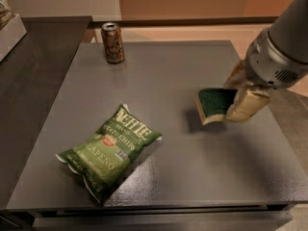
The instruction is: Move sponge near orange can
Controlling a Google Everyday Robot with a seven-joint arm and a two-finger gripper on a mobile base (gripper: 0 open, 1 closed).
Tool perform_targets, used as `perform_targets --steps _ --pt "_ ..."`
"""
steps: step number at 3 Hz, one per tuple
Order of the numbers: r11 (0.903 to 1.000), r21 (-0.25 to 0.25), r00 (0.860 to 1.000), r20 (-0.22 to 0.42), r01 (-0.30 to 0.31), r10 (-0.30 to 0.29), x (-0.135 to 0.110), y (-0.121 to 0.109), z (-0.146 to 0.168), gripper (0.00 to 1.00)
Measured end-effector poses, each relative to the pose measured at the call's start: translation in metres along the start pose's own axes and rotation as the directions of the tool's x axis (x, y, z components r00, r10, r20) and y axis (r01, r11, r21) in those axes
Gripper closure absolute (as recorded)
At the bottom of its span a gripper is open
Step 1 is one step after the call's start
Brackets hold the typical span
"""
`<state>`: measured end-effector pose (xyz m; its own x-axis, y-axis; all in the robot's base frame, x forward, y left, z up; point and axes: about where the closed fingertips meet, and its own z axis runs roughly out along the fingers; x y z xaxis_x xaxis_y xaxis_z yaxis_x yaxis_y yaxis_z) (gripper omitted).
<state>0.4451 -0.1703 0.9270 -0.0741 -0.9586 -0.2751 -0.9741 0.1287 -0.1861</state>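
Note:
The sponge (pixel 214 104), dark green on top with pale yellow foam below, hangs a little above the right part of the grey table and casts a shadow under it. My gripper (pixel 237 96) is shut on the sponge's right end, one cream finger (pixel 248 107) in front and one behind. The orange can (pixel 112 43) stands upright near the table's far left edge, well away from the sponge.
A green chip bag (pixel 111 147) lies flat on the front left of the grey table (pixel 163 76). A darker counter (pixel 33 66) adjoins the table on the left. The table's right edge lies just under my arm.

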Motion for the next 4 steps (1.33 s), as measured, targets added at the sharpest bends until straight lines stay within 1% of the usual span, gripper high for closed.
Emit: perform_targets --steps 1,2,3,4 --pt "0.9981 0.061 1.0 0.021 0.009 -0.011 -0.037 -0.044 -0.013 1.0" --pt "0.9956 0.093 1.0 0.027 0.006 -0.009 -0.062 -0.094 0.001 1.0" --pt "0.9957 0.092 1.0 0.022 -0.007 0.005 -0.078 -0.141 0.027 1.0" --pt "0.9971 0.075 1.0 0.013 -0.015 0.014 -0.095 -0.181 0.053 1.0"
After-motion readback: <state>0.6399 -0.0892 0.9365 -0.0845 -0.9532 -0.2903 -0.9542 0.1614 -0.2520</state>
